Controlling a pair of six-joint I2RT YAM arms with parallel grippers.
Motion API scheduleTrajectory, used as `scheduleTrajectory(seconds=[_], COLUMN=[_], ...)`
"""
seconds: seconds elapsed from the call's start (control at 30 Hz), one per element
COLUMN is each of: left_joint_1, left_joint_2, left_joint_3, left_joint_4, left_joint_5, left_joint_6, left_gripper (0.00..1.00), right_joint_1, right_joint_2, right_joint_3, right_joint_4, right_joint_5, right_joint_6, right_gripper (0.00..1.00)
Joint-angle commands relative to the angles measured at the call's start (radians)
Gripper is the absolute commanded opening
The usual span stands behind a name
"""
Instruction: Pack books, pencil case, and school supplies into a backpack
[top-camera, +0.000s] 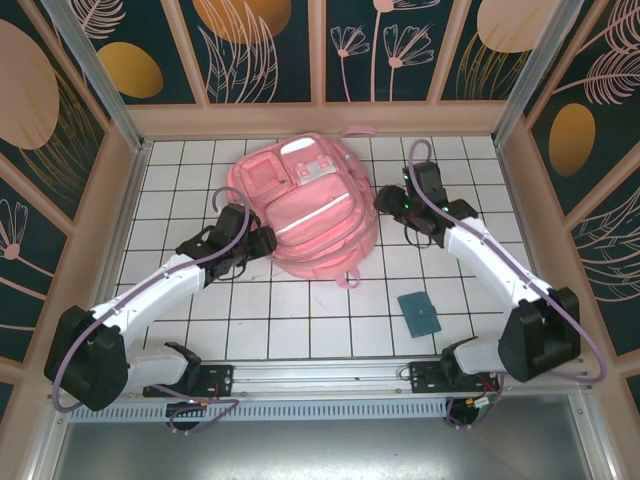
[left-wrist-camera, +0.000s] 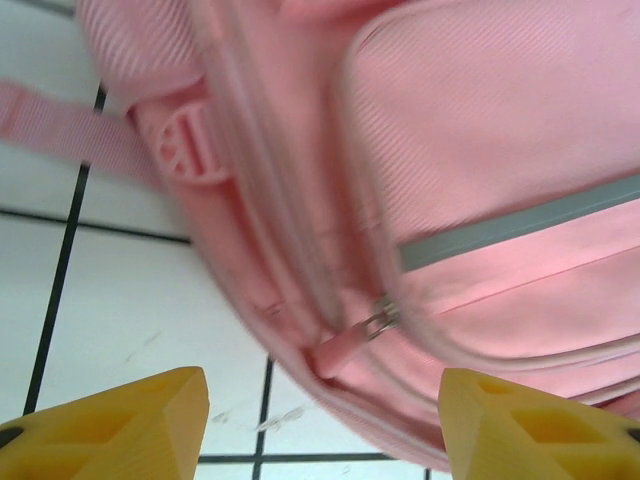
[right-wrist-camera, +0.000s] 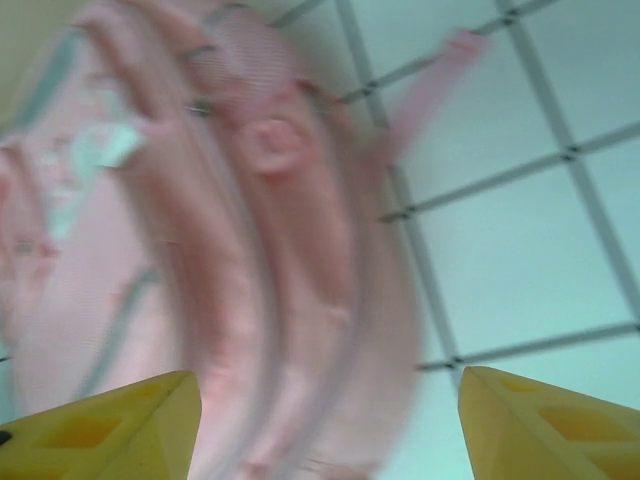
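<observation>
Left wrist view: left jaws open over the backpack (left-wrist-camera: 480, 150) near its zipper pull (left-wrist-camera: 378, 320), right jaws open too; centre on that pull before you pinch

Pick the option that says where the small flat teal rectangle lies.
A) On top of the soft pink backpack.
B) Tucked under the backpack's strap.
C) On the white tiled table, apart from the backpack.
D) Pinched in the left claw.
C: the small flat teal rectangle lies flat on the white tiled table, with bare tiles between it and the soft pink backpack.
</observation>
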Motion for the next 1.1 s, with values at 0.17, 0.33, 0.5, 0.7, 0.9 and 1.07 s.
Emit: scheduleTrajectory(seconds=[0.17, 0.33, 0.5, 0.7, 0.9, 1.07], left_joint_1=[0.000, 0.000, 0.000, -0.001, 0.000, -0.001], left_joint_2=[0.029, 0.030, 0.041, 0.038, 0.037, 0.062], left_joint_3=[0.105, 0.099, 0.091, 0.082, 0.080, 0.102], left_joint_4=[0.022, 0.083, 0.099, 0.107, 0.125, 0.137], left_joint_5=[-0.110, -0.138, -0.126, -0.109, -0.085, -0.027], left_joint_6=[0.068, 0.063, 0.067, 0.065, 0.064, 0.087], left_gripper=[0.74, 0.81, 0.83, 0.85, 0.86, 0.86], right_joint_1=[0.031, 0.075, 0.071, 0.043, 0.023, -0.004], right_joint_2=[-0.190, -0.231, -0.205, -0.144, -0.084, 0.014], right_joint_3=[-0.229, -0.370, -0.472, -0.481, -0.443, -0.291], right_joint_4=[-0.347, -0.366, -0.242, -0.123, 0.119, 0.072], right_joint_5=[-0.039, -0.055, -0.106, -0.126, -0.216, -0.094], right_joint_6=[0.101, 0.228, 0.241, 0.216, 0.167, 0.047], right_gripper=[0.71, 0.72, 0.73, 0.74, 0.71, 0.70])
